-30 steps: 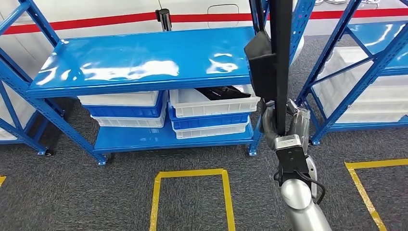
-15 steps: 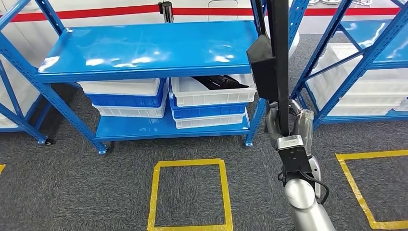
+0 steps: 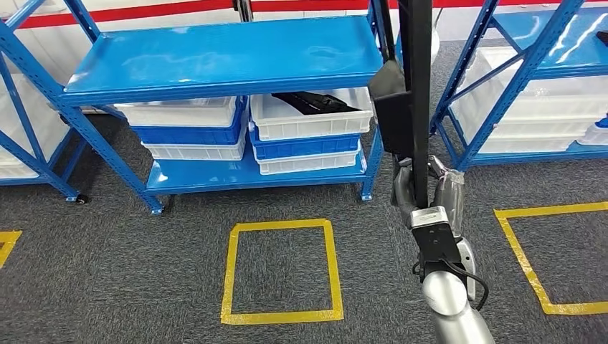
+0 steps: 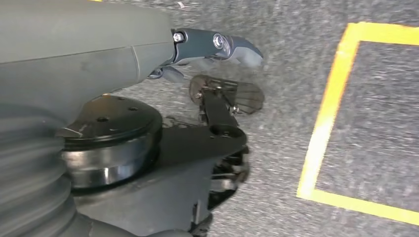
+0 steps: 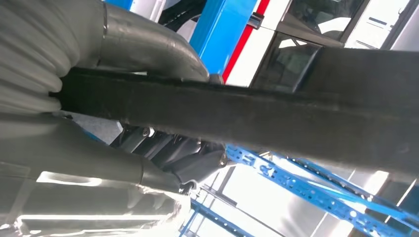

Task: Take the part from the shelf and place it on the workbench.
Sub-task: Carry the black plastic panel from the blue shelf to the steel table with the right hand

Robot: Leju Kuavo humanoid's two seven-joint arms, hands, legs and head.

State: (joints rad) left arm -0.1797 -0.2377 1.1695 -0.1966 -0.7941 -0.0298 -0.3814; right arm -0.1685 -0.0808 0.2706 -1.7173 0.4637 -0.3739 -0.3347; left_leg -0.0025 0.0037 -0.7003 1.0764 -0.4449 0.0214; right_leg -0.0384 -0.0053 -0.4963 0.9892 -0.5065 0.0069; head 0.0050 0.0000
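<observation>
A long black part (image 3: 416, 86) with a wider block partway along it stands upright in front of me, and my right hand (image 3: 424, 192) grips its lower end at the right of the head view. In the right wrist view the same black part (image 5: 257, 116) runs across the picture, with the hand's fingers (image 5: 173, 150) wrapped around it. My left hand (image 4: 207, 47) hangs over the grey carpet, thumb out, with nothing in it.
A blue shelf (image 3: 222, 54) stands ahead, with stacked white and blue bins below; one white bin (image 3: 312, 122) holds more black parts. A second blue shelf (image 3: 530, 64) stands at the right. Yellow tape squares (image 3: 281, 269) mark the carpet.
The whole picture has shifted: the shelves sit higher and farther off and more floor shows, so the camera has moved back. My right hand still grips the black part.
</observation>
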